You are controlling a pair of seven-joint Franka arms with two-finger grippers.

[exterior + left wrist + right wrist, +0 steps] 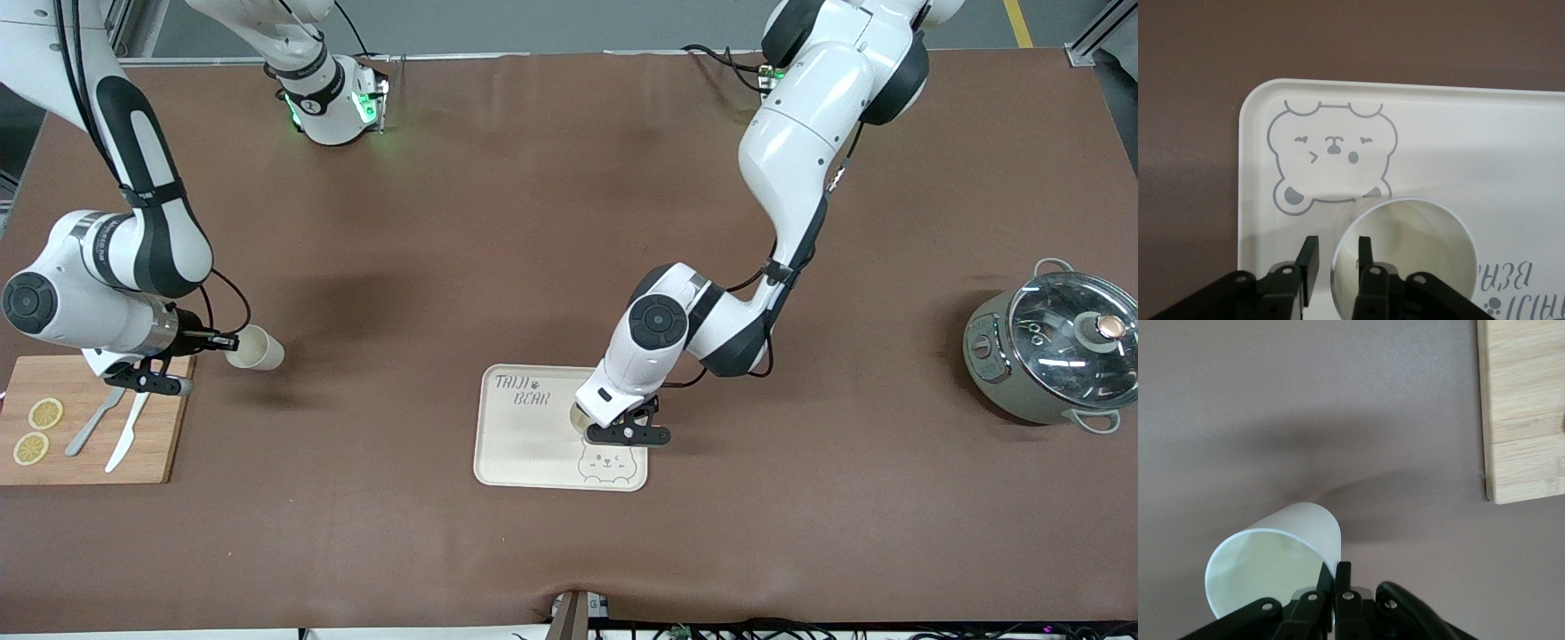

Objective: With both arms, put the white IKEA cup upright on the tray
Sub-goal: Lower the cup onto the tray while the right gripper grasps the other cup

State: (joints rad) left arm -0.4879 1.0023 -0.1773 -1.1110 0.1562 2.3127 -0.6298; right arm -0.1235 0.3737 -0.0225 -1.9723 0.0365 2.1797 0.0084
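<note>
One white cup stands upright on the cream tray, beside the bear drawing. My left gripper hangs over it, open. In the left wrist view the cup's rim passes between the left gripper's fingers, one inside and one outside, with gaps on both sides. A second white cup is held tilted on its side above the table beside the cutting board, with my right gripper shut on its rim. The right wrist view shows that cup pinched at its wall by the right gripper.
A wooden cutting board at the right arm's end carries two lemon slices, and two knives. A grey pot with a glass lid stands at the left arm's end.
</note>
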